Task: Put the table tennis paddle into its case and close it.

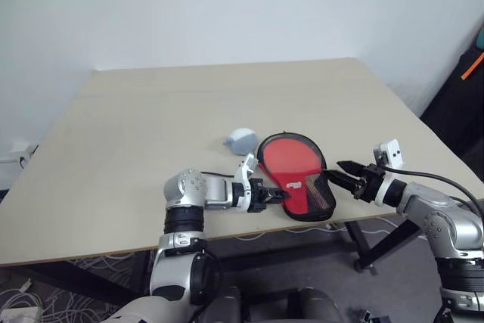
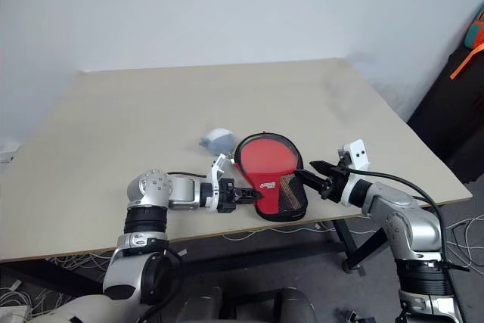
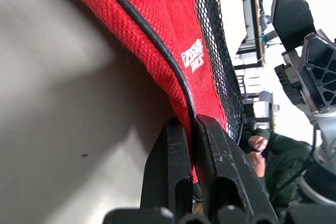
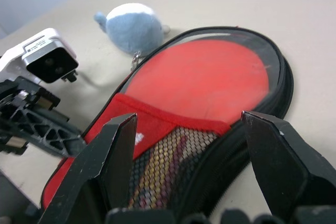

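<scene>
table (image 1: pixel 151 134) carries the case (image 1: pixel 296 179) at its near edge, table tennis paddle (image 4: pixel 210 80) already inside, flap not zipped; left gripper (image 3: pixel 191 129) clamped on the case's piped rim, likely anchoring it; right gripper (image 4: pixel 189 129) wide apart, empty, beside the handle end, poised for the zip; small blue plush (image 4: pixel 134 27) just behind.

Unreadable white logo on case (image 3: pixel 192 61)

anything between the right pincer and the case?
Nothing. In the left eye view the tips of the open right pincer already reach the edge of the case; the left pincer is shut on its opposite rim.
</scene>
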